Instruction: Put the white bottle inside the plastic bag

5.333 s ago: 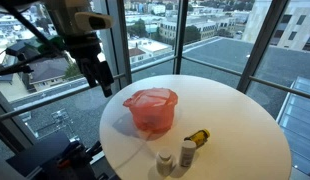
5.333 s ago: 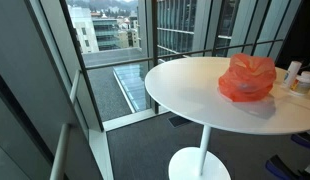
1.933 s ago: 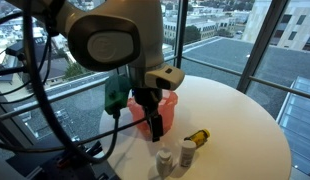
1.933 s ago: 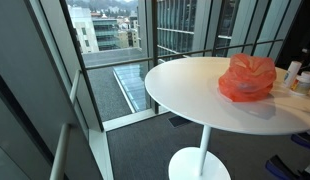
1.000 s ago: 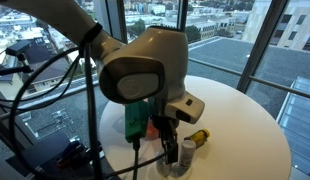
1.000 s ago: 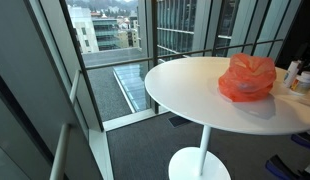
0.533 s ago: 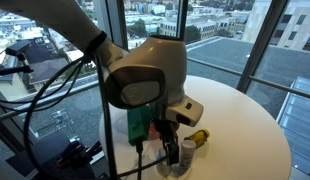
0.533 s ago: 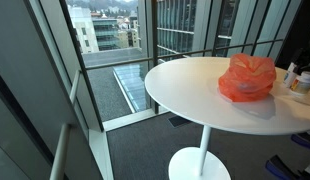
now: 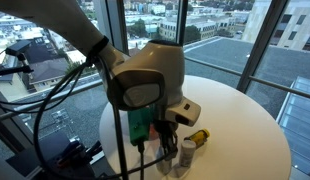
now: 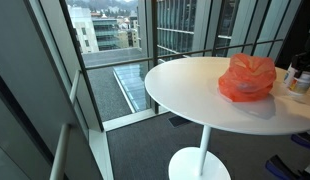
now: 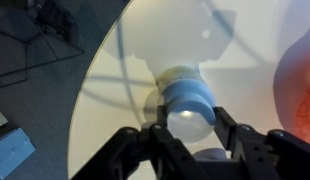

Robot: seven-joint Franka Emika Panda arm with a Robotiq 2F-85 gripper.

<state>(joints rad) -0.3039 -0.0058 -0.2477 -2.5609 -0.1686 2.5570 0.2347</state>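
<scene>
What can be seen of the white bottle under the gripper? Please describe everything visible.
The white bottle looks like smooth plastic, with a broad pale body and a round light cap facing the wrist camera. It rests on the white table, near the red bag. The gripper is closing, one finger at each side of the cap. The view is blurred; a coloured label partly shows.
</scene>
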